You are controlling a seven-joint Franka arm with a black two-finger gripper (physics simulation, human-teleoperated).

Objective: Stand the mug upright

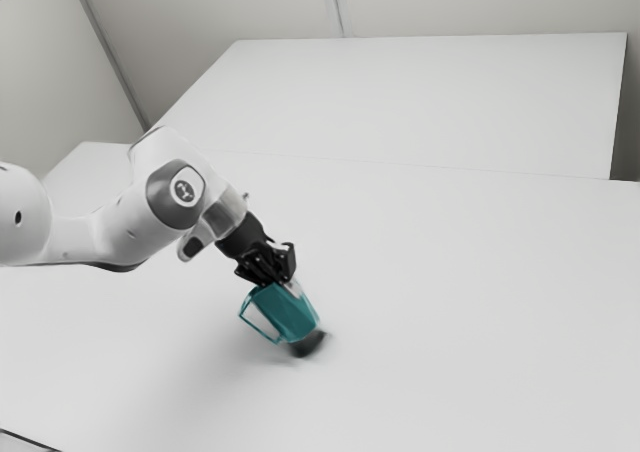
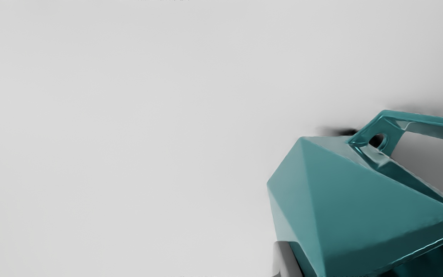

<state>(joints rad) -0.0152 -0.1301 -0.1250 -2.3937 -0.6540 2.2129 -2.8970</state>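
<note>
The black gripper (image 1: 284,280) reaches down to the upper end of the teal mug (image 1: 286,315) in the exterior view. The mug leans, its handle toward the exterior view's left and its base down toward the right, above a dark shadow. In the wrist view the faceted mug (image 2: 344,200) has its handle pointing away from the one visible grey finger (image 2: 287,259), which lies against the outer wall near the rim. The gripper is shut on the mug's wall; the other finger is hidden behind or inside the mug.
A wide white table (image 1: 450,272) spreads under the arm, and a raised white surface (image 1: 420,102) stands behind it. A dark-edged item (image 1: 30,439) shows at the exterior view's lower left corner.
</note>
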